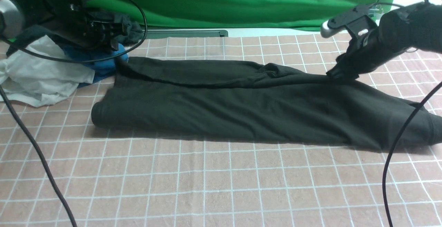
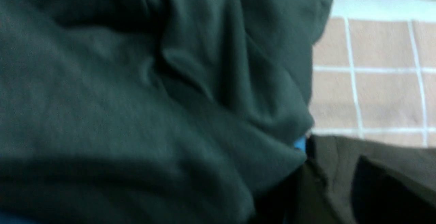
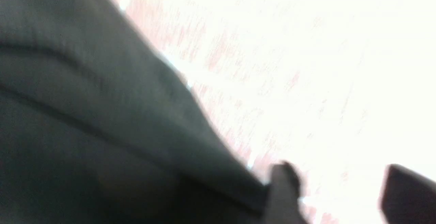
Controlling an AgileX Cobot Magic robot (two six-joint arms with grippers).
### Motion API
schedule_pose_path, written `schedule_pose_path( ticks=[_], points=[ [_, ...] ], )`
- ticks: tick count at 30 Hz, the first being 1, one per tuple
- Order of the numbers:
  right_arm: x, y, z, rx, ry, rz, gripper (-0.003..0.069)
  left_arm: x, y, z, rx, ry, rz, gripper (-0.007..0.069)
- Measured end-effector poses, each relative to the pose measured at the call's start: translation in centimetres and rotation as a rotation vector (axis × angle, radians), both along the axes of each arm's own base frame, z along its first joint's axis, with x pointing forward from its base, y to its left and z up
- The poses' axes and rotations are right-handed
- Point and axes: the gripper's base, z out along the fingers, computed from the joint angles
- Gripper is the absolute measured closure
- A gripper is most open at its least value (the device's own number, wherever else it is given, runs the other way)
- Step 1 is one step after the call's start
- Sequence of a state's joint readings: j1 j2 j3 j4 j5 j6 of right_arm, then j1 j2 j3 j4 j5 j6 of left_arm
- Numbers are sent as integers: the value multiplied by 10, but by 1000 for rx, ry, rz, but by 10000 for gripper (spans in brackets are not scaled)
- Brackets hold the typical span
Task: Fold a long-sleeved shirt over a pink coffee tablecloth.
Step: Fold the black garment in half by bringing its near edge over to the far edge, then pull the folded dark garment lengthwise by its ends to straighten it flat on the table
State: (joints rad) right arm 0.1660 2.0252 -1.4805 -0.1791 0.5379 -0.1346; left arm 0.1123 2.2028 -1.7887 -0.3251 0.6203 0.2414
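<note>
From the front, the shirt (image 1: 241, 106) lay across the middle of the cloth (image 1: 207, 171) as one long band. It was doubled lengthwise, with a rounded fold at my left end and the other end running off toward my right. I judged it lay that way so the next fold could bring the ends together. My right pincer (image 1: 340, 74) was low, its tip on the shirt's far edge toward the right end, a spot that suits laying that edge flat. That arm reached in from the right with the wrist pitched down and inward. My left pincer (image 1: 114, 33) hung higher at the far left, over the heap (image 1: 41, 75) of white, blue and dark clothes just beside the shirt's corner, and its jaws were lost in the dark there. In the left wrist view a grey garment (image 2: 136, 98) from the heap filled nearly everything. The shirt touched it at one corner, with cloth beyond. Two blurred fingers showed at the lower right, so I could tell that pincer stood partly open. The right wrist view was blurred. It showed the shirt's seamed edge against the washed-out cloth, and my two fingers (image 3: 282, 190) stood well apart with nothing between them, so that pincer gaped and held nothing.
</note>
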Motion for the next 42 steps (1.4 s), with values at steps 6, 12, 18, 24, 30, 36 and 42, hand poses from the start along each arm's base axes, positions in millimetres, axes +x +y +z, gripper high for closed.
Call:
schedule_pose_path(
  ticks=[6,12,18,24,30,36,42],
  points=[
    [-10,28,39,129,-57,38,351,-1,-2,13,15,-4,-54,151],
    [-2,75,36,265,8,174,585,-25,-24,72,40,-37,-197,347],
    [20,92,2,324,157,209,615,-73,-72,122,76,-92,-355,601],
    [37,99,-21,338,217,222,638,-140,-101,131,109,-129,-421,610],
    [59,95,-36,329,108,182,638,-186,-106,115,119,-149,-428,610],
    [83,61,-29,335,-64,62,607,-208,-104,95,174,-107,-482,609],
    [63,70,30,331,-51,166,586,-209,-102,83,196,-98,-475,609]
  ],
)
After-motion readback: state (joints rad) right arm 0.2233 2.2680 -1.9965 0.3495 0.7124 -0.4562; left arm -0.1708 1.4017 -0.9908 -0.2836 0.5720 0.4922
